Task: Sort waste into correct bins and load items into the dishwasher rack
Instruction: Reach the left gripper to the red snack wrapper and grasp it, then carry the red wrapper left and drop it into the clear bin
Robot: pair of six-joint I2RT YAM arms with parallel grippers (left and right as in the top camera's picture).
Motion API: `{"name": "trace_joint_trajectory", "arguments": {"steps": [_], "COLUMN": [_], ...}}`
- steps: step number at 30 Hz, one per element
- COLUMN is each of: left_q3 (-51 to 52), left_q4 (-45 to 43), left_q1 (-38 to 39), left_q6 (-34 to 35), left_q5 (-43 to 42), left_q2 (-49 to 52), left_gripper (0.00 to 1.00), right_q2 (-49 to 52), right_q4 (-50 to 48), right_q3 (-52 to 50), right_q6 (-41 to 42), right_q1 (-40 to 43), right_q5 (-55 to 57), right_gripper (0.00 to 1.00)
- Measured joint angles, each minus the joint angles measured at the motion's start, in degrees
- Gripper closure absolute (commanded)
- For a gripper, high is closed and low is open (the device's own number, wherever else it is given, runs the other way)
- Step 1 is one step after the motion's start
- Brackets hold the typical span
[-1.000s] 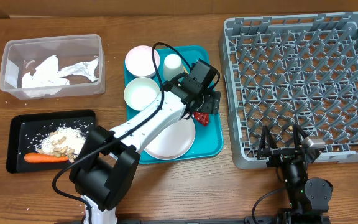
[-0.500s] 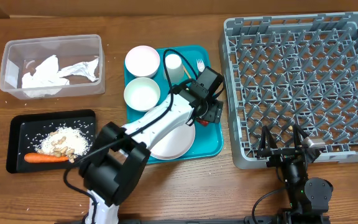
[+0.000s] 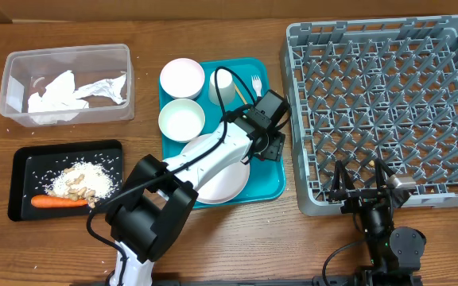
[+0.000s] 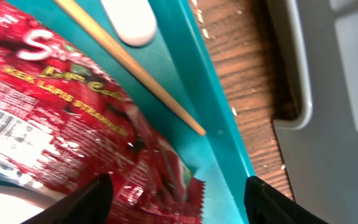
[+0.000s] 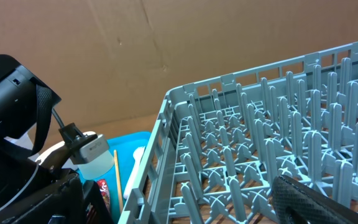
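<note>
Over the right edge of the teal tray point(image 4: 213, 134), the left gripper point(image 4: 178, 196) has dropped and slid towards the tray's front in the past second. The cup point(image 3: 222, 83) and fork point(image 3: 256, 81) it was covering from overhead now show. Its jaws have drawn in somewhat but are not closed: in the wrist view they stand apart, one finger on either side of the red wrapper's point(image 4: 73, 124) lower corner, with nothing pinched yet. The wrapper lies flat on the tray, just beside the stick point(image 4: 135, 71), and is largely hidden under the gripper from above. This looks like the start of a grasp on the last loose piece of waste. The napkin point(image 3: 70, 91) already sits in the tub point(image 3: 10, 71), so the wrapper probably goes there too, well away to the left. The right gripper point(image 3: 362, 189) is spread wide and empty at the rack's near wall. The rack holds nothing, so the loading has not begun.
</note>
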State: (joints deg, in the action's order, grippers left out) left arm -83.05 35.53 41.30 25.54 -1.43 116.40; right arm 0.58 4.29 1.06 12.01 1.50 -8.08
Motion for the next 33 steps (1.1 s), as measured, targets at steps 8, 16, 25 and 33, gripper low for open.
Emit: {"name": "trace_joint_trajectory", "arguments": {"steps": [8,16,25,33], "left_q3": [0.0,0.0,-2.1,-25.5], "left_q4": [-0.2,-0.4,3.3,29.2], "left_q1": [0.6,0.6,0.6,0.2], "left_q6": [0.0,0.2,0.4,1.5], "left_q5": [0.0,0.0,0.0,8.4], "left_q2": [1.9,1.9,1.9,2.4], "left_gripper": [0.42,0.67,0.96,0.96], "right_q2": [0.0,0.0,0.0,0.0], "right_q4": [0.0,0.0,0.0,0.0], "right_q3": [0.0,0.0,0.0,0.0], "right_q6": [0.0,0.0,0.0,0.0], "right_q1": [0.0,0.0,0.0,0.0], "right_q5": [0.0,0.0,0.0,0.0], "right_gripper": [0.0,0.0,0.0,0.0]}}
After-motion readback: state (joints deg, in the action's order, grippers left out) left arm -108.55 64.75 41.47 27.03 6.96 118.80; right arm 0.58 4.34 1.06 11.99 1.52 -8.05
